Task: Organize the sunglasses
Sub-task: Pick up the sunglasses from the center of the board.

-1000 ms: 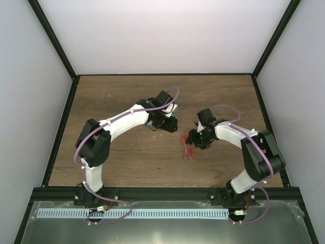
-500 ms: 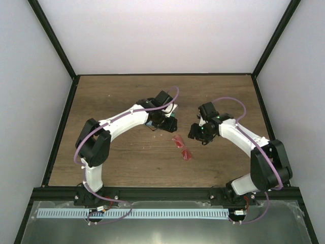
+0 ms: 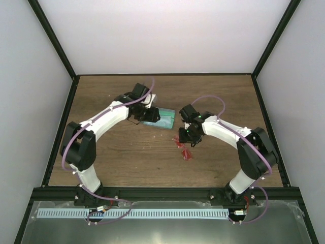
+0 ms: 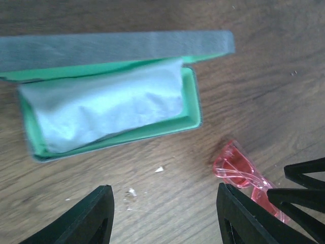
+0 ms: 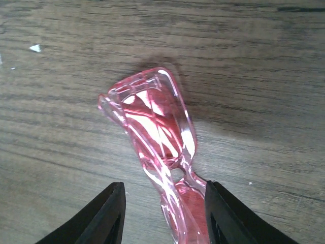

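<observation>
Top external view: the sunglasses (image 3: 185, 151) lie on the wooden table (image 3: 111, 152), near its middle, apart from the open glasses case (image 3: 162, 118) and on its near-right side. The left gripper (image 3: 145, 115) stands just beside the case's left end; the right gripper (image 3: 184, 139) hangs over the far end of the sunglasses. Finger state cannot be read from this height. Left wrist view: the case (image 4: 117, 48) lies open, grey lid raised along the far side, green tray facing up, and a light blue cloth (image 4: 106, 104) fills the tray. The left gripper's fingers (image 4: 99, 216) are spread wide with only bare wood between them – nothing held. The sunglasses (image 4: 237, 168) lie flat on the wood off the case's near-right corner, not touching it, with the black fingertips of the right gripper (image 4: 299, 190) over their lower end. Small white specks (image 4: 159, 169) dot the wood. Right wrist view: the red translucent frame (image 5: 157, 127) lies lengthwise between the right gripper's fingers (image 5: 104, 216), which are parted and straddle it – the right-hand finger at or very near the frame, the left-hand one clear of it.
</observation>
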`<action>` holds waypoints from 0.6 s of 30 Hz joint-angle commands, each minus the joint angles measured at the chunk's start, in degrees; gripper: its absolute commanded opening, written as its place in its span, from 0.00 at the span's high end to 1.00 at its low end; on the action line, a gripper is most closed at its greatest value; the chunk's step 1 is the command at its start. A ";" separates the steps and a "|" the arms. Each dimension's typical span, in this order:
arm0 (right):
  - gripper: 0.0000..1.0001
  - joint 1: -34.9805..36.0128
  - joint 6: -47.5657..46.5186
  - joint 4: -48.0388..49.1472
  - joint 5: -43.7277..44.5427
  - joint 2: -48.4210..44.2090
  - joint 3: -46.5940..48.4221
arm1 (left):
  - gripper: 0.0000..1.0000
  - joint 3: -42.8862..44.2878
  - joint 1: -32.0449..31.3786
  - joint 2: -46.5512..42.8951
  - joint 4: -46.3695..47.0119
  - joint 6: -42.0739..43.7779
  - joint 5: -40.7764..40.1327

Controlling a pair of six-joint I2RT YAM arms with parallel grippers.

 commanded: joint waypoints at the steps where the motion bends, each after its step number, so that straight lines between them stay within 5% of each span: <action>1: 0.58 1.82 -1.12 -1.82 3.87 2.25 0.85 | 0.44 -3.55 3.25 -3.11 2.53 -0.36 -1.50; 18: 0.69 2.83 -0.79 -1.63 5.15 4.21 -2.15 | 0.43 -5.92 15.38 0.38 11.44 -5.36 -4.11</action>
